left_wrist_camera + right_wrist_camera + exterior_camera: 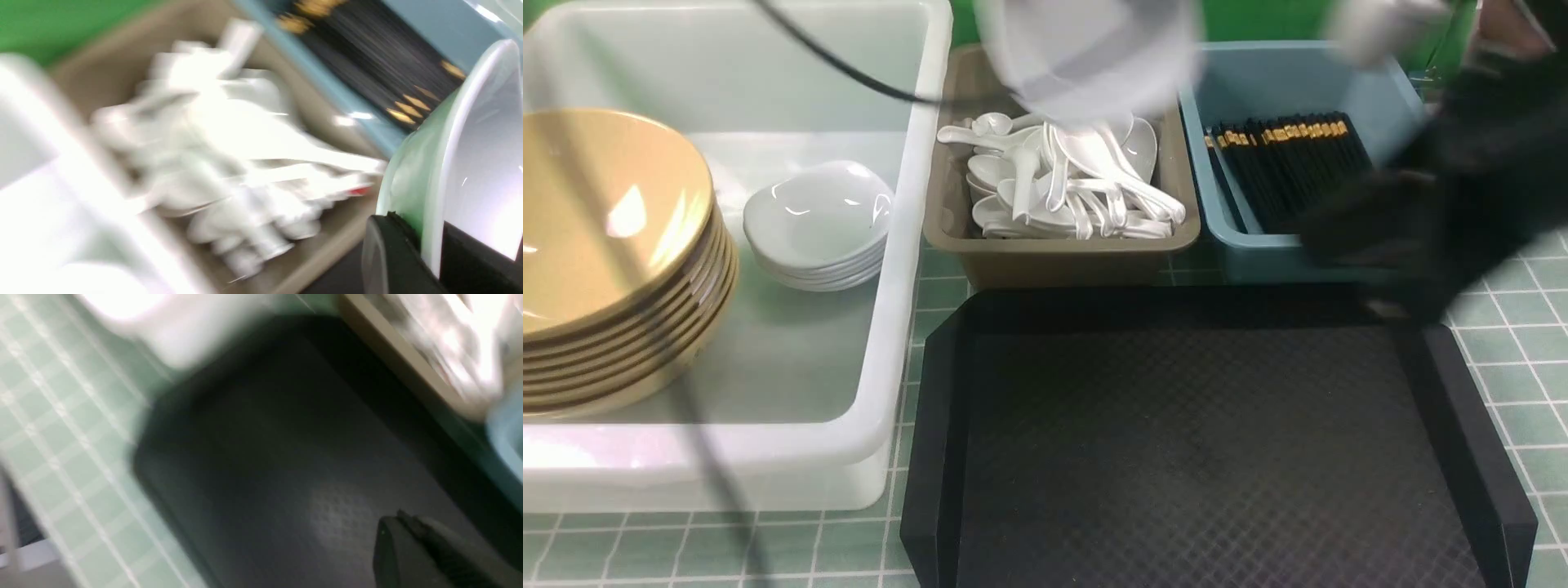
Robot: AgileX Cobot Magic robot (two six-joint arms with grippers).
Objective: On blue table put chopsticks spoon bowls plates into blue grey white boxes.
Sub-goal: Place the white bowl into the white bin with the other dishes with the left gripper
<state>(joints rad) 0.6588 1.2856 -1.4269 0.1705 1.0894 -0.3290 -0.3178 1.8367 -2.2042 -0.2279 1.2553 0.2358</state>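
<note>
- Counting the boxes gives three on the tiled surface [1519, 367]: one white tub [882, 343] at the left, one grey-brown bin [1054, 257] in the middle and one blue bin [1241, 249] at the right, the two bins side by side.
- Seven tan bowls [605, 229] sit nested in one tilted stack at the tub's left end.
- Just beside them in the tub stands one stack of white plates [817, 216], about five by the rims that show.
- One more plate [482, 134] is up in the air over the grey-brown bin. The left tool [429, 241] is clamped narrow on its rim.
- The spoons [1070, 188] lie in one heap in the grey-brown bin, too tangled to count.
- The chopsticks [1290, 163] lie packed parallel in the blue bin with their gold bands in a row at the far end, too tight to count.
- One black tray [1192, 441] lies in front of the two bins, just beside the tub.
- The right tool [398, 524] hangs over the tray, fingers nearly shut, most likely on something thin.
- In the front view a pale round blur hides the far end of the grey-brown bin.
- The right arm [1445, 212], a dark blur, covers the blue bin's near right corner.
- A black cable [849, 69] crosses the tub's far wall.
</note>
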